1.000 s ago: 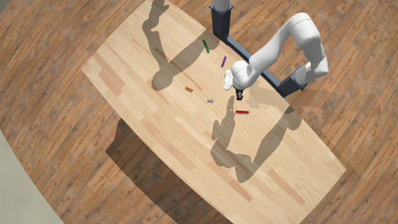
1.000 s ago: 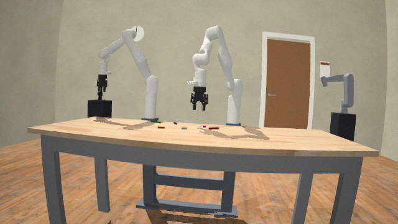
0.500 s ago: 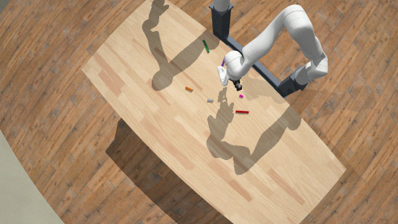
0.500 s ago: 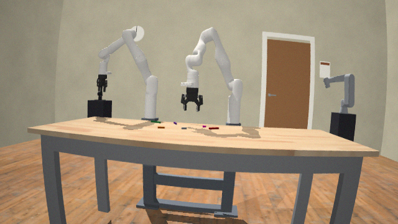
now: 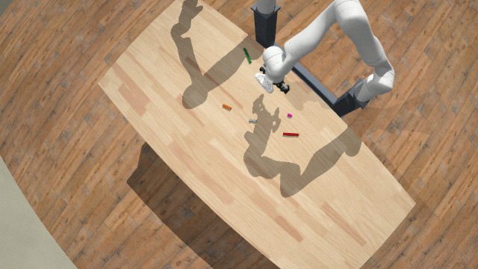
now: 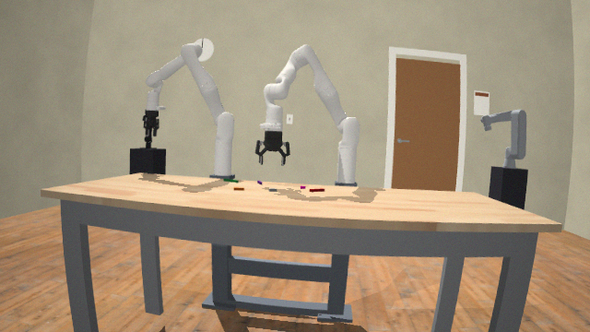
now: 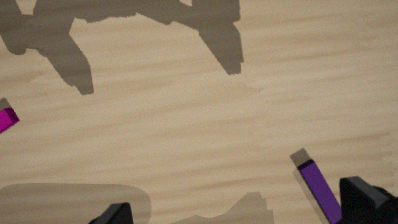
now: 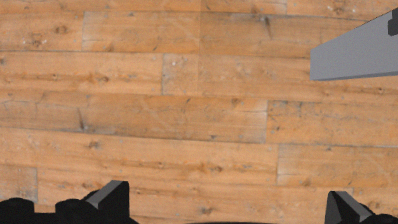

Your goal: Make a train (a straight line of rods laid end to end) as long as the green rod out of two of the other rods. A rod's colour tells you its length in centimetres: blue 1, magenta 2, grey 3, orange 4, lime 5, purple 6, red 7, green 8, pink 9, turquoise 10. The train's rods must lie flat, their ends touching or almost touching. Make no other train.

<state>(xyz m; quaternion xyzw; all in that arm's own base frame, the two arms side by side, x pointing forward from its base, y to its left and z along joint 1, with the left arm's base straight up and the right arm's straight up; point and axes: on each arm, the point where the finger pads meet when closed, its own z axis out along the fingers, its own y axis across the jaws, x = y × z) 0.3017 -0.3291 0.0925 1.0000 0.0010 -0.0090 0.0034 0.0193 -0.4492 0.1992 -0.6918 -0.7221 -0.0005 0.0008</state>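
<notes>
From the top we can't see the purple rod [image 6: 259, 183] [image 7: 321, 192]; the left arm covers it. Left wrist: its near end goes behind a fingertip of the left claw [image 6: 272, 154] [image 7: 235, 220], and the frame cuts off the magenta rod [image 5: 290, 116] [image 6: 302, 187] [image 7: 7, 120]. Exterior: grey rod [image 5: 252, 121] [image 6: 273, 190] is too small for us to judge its ends.

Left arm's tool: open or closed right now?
Open. The left tool has its fingers spread wide, and the exterior view shows nothing between them, with the table below.
</notes>
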